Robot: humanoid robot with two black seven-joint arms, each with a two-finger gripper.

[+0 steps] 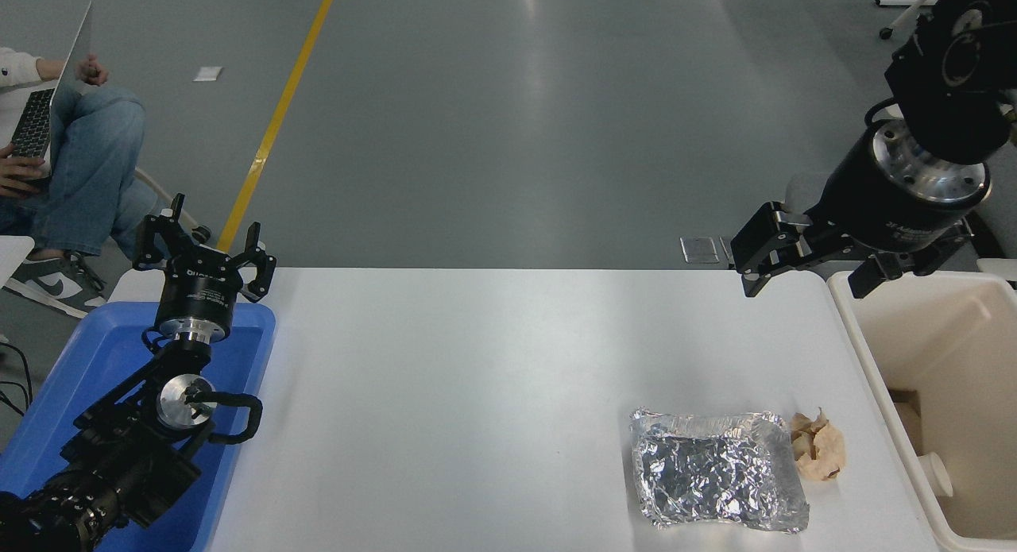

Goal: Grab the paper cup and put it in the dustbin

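The paper cup (940, 474), small and cream-white, lies on its side inside the dustbin (872, 377), against its left wall. The cream-beige dustbin stands at the table's right edge. My right gripper (814, 268) hovers above the table's far right corner, just left of the bin's far rim. It is open and holds nothing, well away from the cup. My left gripper (203, 246) is parked open at the far end of the blue tray (95, 353).
A crumpled foil tray (715, 469) lies on the table near the front right, with a brown paper wad (818, 447) touching its right side. A person with a laptop (48, 99) sits at the top left. An office chair stands behind the right arm.
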